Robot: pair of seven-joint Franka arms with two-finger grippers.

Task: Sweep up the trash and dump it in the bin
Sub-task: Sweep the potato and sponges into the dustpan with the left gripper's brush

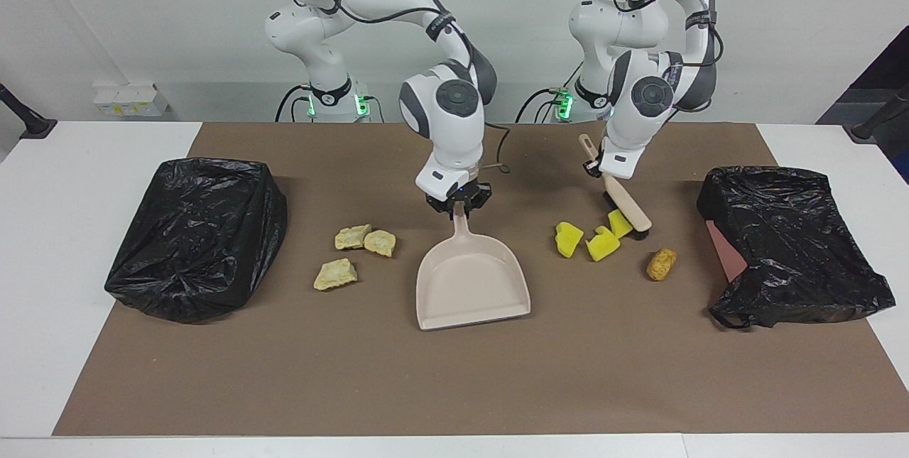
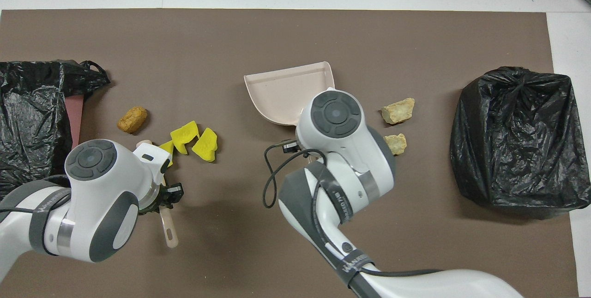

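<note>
Dustpan [image 1: 472, 280] held by right gripper [image 1: 459, 204]; left gripper [image 1: 595, 165] seemingly holds brush [image 1: 625, 202].

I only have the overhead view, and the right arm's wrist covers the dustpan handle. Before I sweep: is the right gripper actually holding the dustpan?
Observer: Yes. In the facing view, the right gripper is shut on the handle of the dustpan.
Operator: I count two tan chunks. Any more?
Observer: One more. The third tan chunk sits against the nearer one, on its dustpan side, under the arm in your view.
Operator: And the brush head?
Observer: The left gripper holds the brush tilted, its head low against the yellow chunk nearest the robots.
</note>
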